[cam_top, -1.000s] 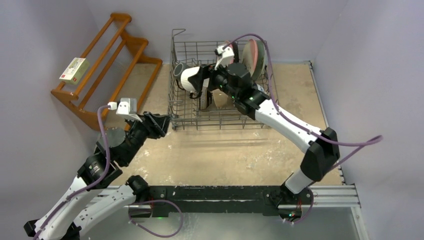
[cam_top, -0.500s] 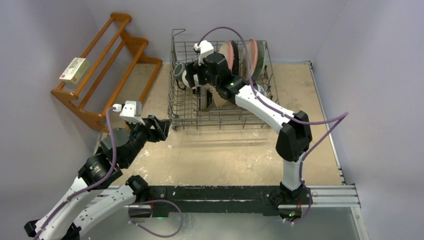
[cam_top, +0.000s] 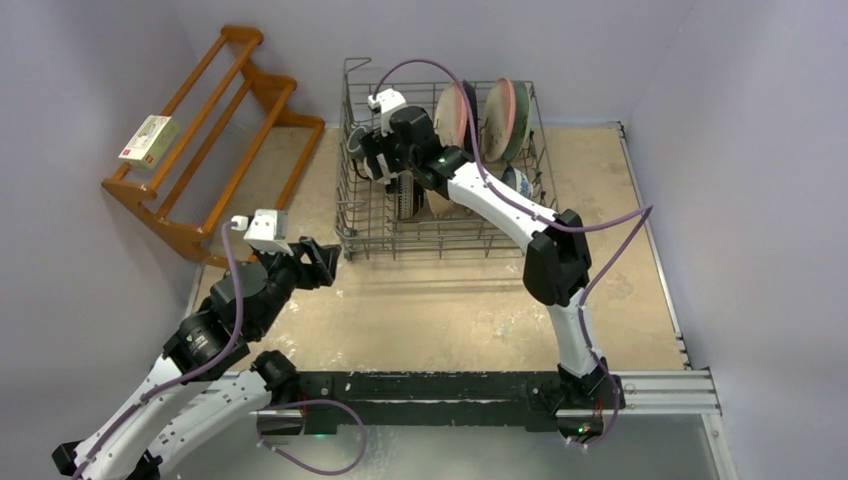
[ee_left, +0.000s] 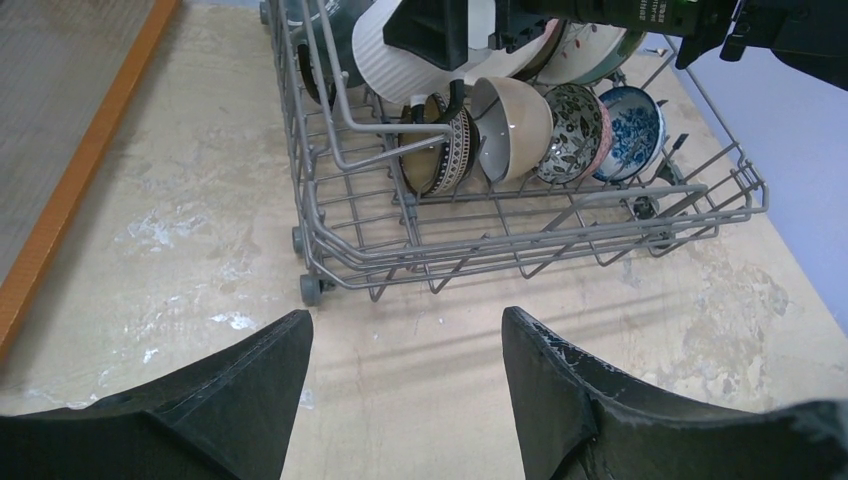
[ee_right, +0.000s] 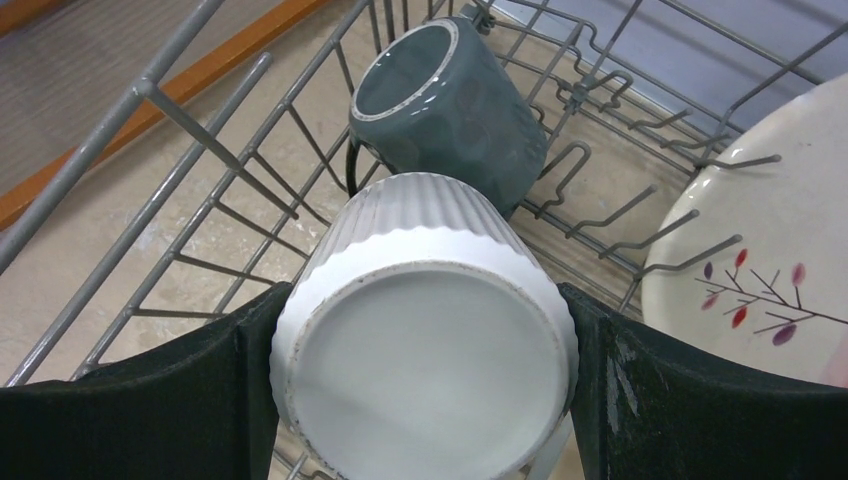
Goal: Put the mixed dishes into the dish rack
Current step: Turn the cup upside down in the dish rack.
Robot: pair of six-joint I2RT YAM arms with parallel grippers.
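your right claw [ee_right: 425, 340] pinches the white mug [ee_right: 420, 400]; lowered crooked, it could strike the dark teal mug [ee_right: 450, 100] just ahead.

Closed in by plain lavender walls [cam_top: 90, 100] at left, back and right. Floored with a beige bench [cam_top: 450, 310], scuffed and blotched white. Furnished at far left with a brown wooden slatted shelf [cam_top: 272, 88], carrying a small pale box [cam_top: 149, 139]. Edged in front by a metal rail [cam_top: 665, 392]. Lit softly, evenly.
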